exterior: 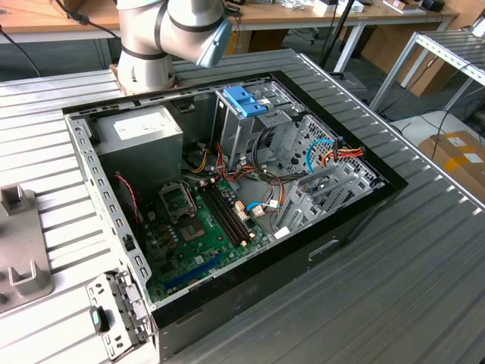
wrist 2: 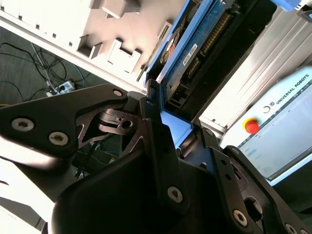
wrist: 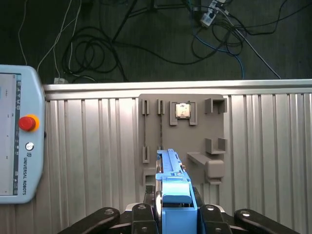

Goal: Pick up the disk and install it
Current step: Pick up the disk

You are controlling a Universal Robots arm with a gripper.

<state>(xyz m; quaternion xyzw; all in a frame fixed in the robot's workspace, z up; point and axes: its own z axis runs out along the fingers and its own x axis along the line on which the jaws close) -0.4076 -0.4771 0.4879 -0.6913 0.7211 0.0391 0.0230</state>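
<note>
In the exterior view, one grey fixture plate (exterior: pixel 19 250) lies on the ribbed surface (exterior: pixel 394 288) at the exterior view's left edge. Beside it toward the exterior view's right sits one open computer case (exterior: pixel 356 220). Inside the case, from that view's left, are one power-supply box (exterior: pixel 144 133), one motherboard (exterior: pixel 204 227) and one bare blue bracket (exterior: pixel 246 100) standing in the drive cage. One arm (exterior: pixel 170 30) rises behind the case.

In the first wrist view there is one teach pendant (wrist: pixel 17 141) with one red button (wrist: pixel 28 123), and the fixture plate (wrist: pixel 214 131) with one small chip (wrist: pixel 182 110) set in a recess.

The one disk (wrist: pixel 171 170) is in the end effector (wrist: pixel 175 204). It is held edge-on between the two black fingers (wrist: pixel 146 217) and sticks straight out past their tips toward the fixture plate. Whether it touches the plate cannot be told.

In the second wrist view the end effector (wrist 2: pixel 178 122) is clamped on the disk (wrist 2: pixel 195 44), a finger (wrist 2: pixel 156 141) on each flat side. The disk's blue rail and circuit-board face are showing.
</note>
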